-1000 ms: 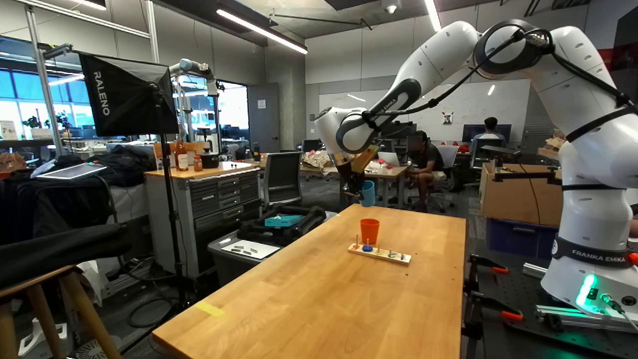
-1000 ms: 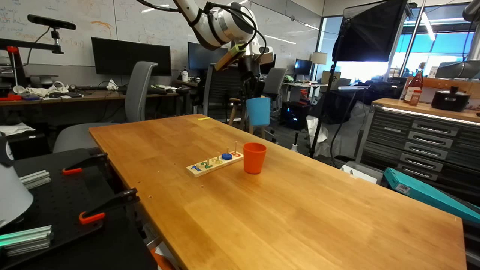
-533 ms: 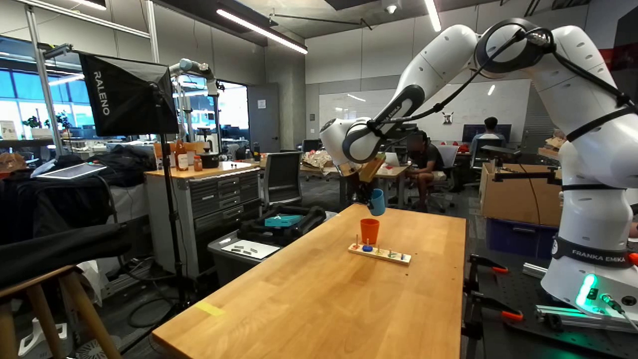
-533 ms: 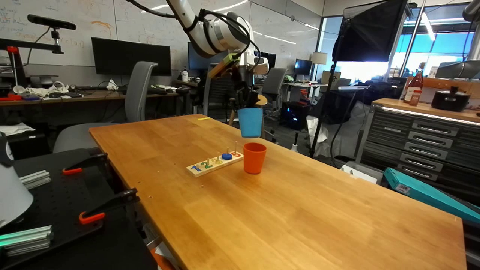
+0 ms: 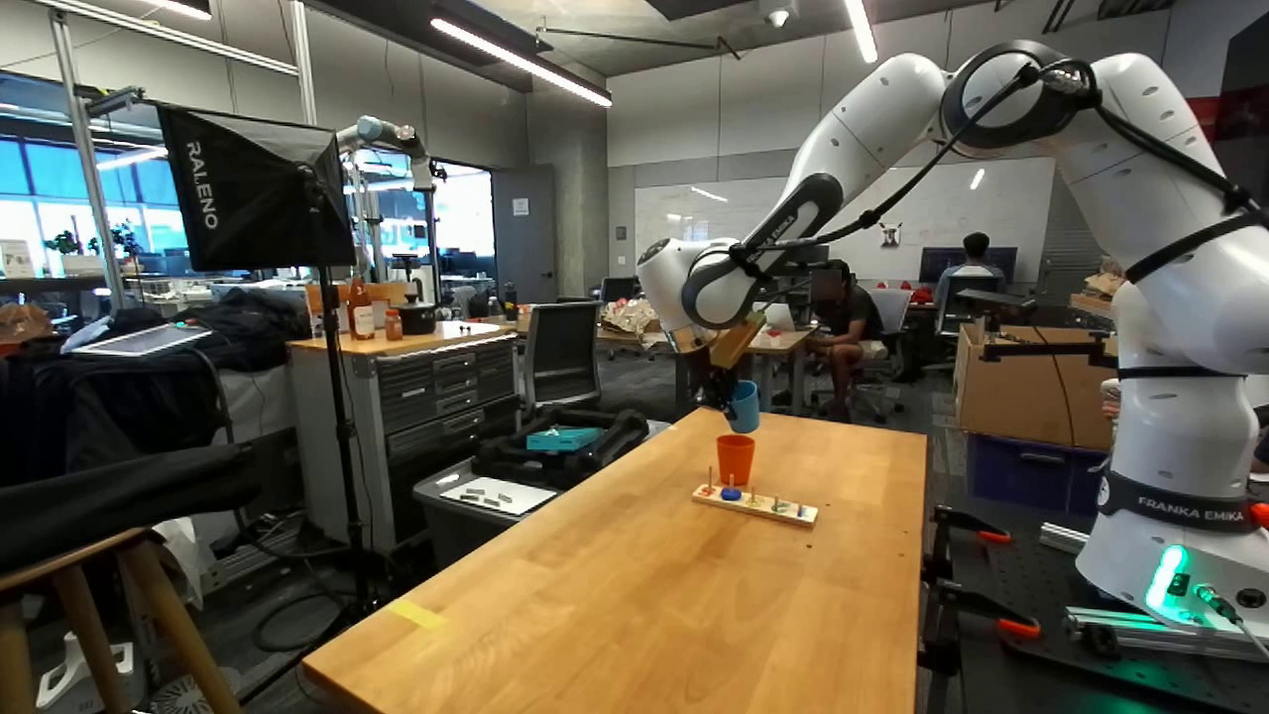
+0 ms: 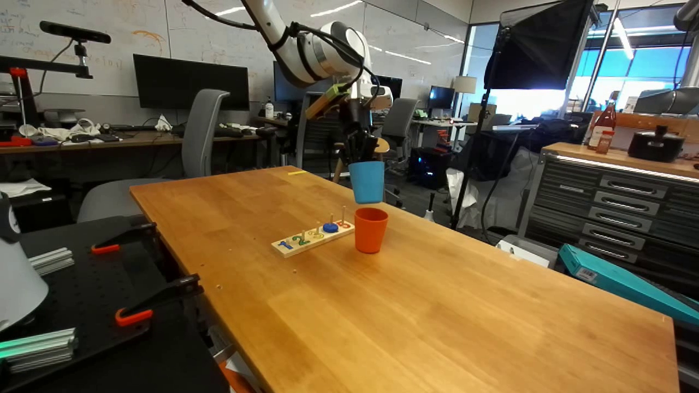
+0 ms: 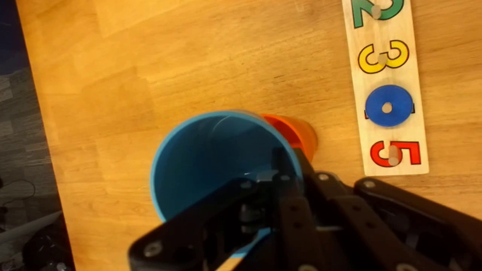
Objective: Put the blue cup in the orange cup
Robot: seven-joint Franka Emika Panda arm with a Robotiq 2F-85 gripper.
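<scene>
The blue cup [image 5: 747,409] hangs in my gripper [image 5: 729,402], slightly tilted, with its open end up. It shows just above the orange cup [image 5: 736,461] in both exterior views. My gripper [image 6: 363,155] is shut on the rim of the blue cup [image 6: 367,183], one finger inside the wall and one outside. The orange cup [image 6: 370,232] stands upright on the table, open end up. In the wrist view the blue cup [image 7: 214,158] and the fingers [image 7: 293,162] hide most of the orange cup [image 7: 304,135].
A wooden number board with pegs [image 6: 311,239] and a blue disc [image 6: 330,227] lies beside the orange cup; it also shows in the wrist view [image 7: 388,75]. The wooden table [image 5: 714,605] carries both. A softbox lamp [image 5: 258,188] stands beyond the table.
My gripper and the blue cup have come down closer to the orange cup and shifted sideways over it. In the last half second they moved only slightly. The orange cup has not moved.
</scene>
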